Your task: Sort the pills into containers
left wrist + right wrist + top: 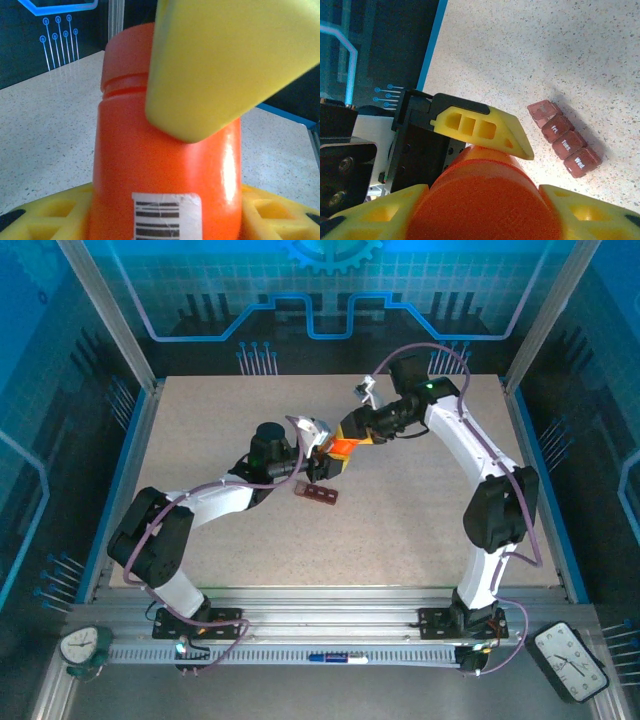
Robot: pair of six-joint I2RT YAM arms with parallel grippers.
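containers (564, 144), three closed, one open, orange bottle (485, 200) nearby

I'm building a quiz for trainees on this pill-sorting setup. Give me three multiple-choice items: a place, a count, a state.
1. Where is the containers strip? A on the table; B held in the air; C on the frame.
2. How many compartments has it? A two; B four; C seven.
3. The orange bottle is: A capped; B uncapped; C lying flat.
1A: it rests on the speckled surface. 2B: the right wrist view shows four compartments in a row. 3A: its cap sits on top.
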